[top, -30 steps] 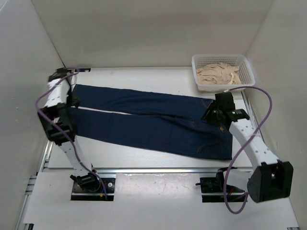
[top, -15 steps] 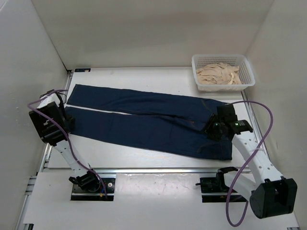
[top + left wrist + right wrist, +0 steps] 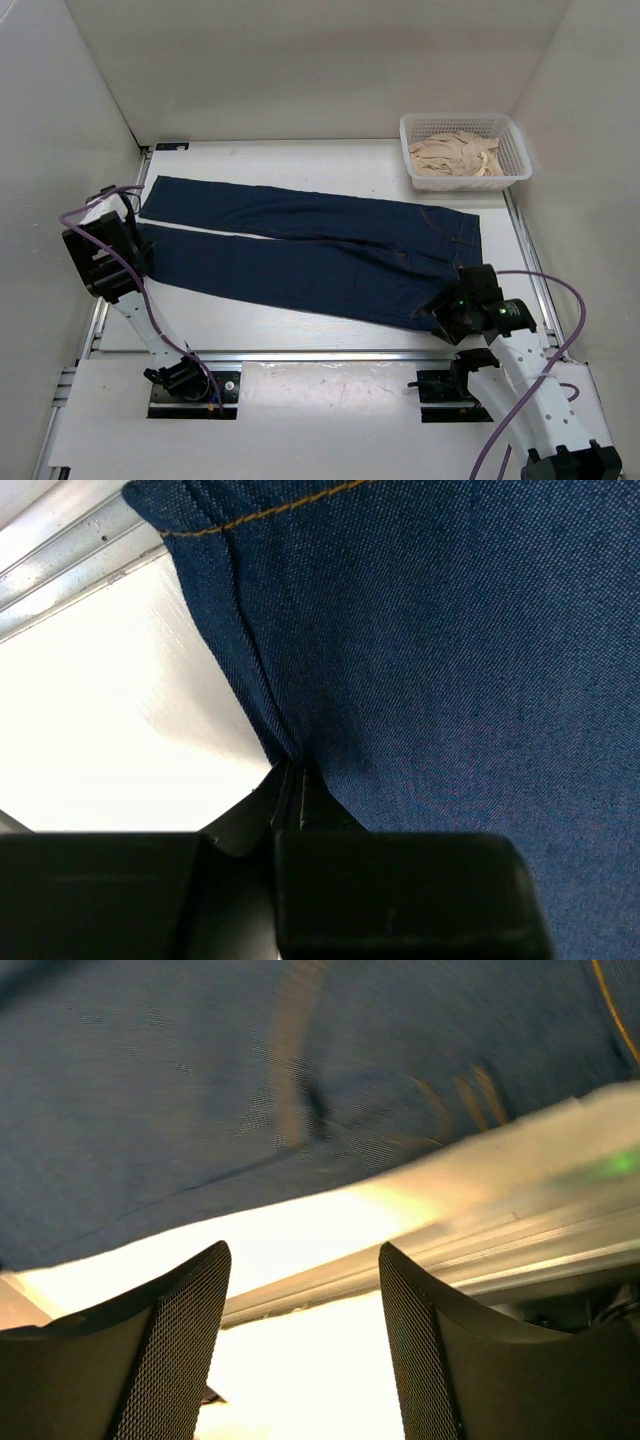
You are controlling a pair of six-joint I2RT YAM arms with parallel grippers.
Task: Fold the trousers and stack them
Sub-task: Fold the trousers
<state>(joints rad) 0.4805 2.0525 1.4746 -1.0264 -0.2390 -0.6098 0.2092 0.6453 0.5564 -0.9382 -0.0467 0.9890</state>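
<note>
1. One pair of trousers (image 3: 320, 255) lies flat on the white table (image 3: 300, 160), stretched from 9 o'clock to 3 o'clock. The waist is at the 3 o'clock end and the two legs run side by side toward 9 o'clock.
2. Two arms are in the room, one gripper each.
3. The left gripper (image 3: 138, 250) sits at 9 o'clock by the hem of the nearer leg. In its wrist view the jaws are clenched on a pinch of the denim's side edge (image 3: 450, 680) — the cloth puckers right where the fingers (image 3: 300, 780) meet, just below the orange-stitched hem.
4. The right gripper (image 3: 442, 312) hangs at about 4 o'clock, by the near corner of the waist. Its two mesh-faced fingers (image 3: 170, 1340) stand apart with nothing between them — released. Blurred denim (image 3: 150, 1090) lies just beyond the tips.
5. One white basket (image 3: 520, 160) stands at 1 o'clock, apart from the trousers, holding one heap of beige cloth (image 3: 455, 155).
</note>
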